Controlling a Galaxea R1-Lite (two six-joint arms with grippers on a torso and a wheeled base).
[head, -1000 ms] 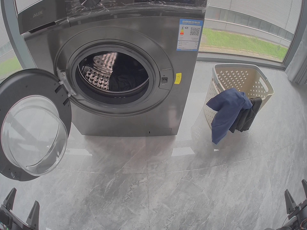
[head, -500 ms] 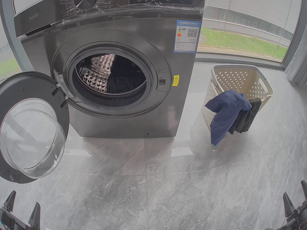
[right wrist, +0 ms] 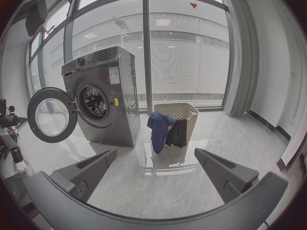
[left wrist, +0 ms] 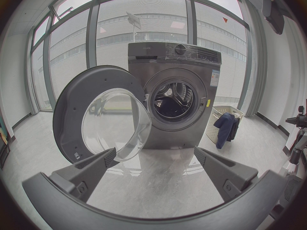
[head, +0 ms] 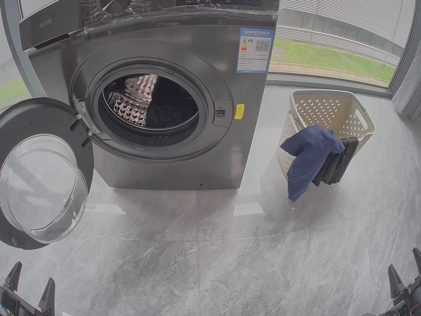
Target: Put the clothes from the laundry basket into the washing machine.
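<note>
Nearest to us, the left pincer (head: 31,281) and the right pincer (head: 405,271) sit low over the floor (head: 219,260), both with jaws spread wide and holding nothing. Ahead and to our right, well apart from either pincer, stands the laundry basket (head: 333,94). The blue garment (head: 311,154) is draped over its near rim, and the dark garment (head: 337,163) touches it on the right. Both hang down the outside wall, so their long axes run vertically, with the loose ends pointing at the floor. We judge the right pincer the nearer one, so the next reach is forward and slightly inward to the fold at the rim. Farther off to the left, the washing machine (head: 175,36) stands with its door (head: 44,123) swung fully open. Something dark already lies in the drum (head: 149,106).
</note>
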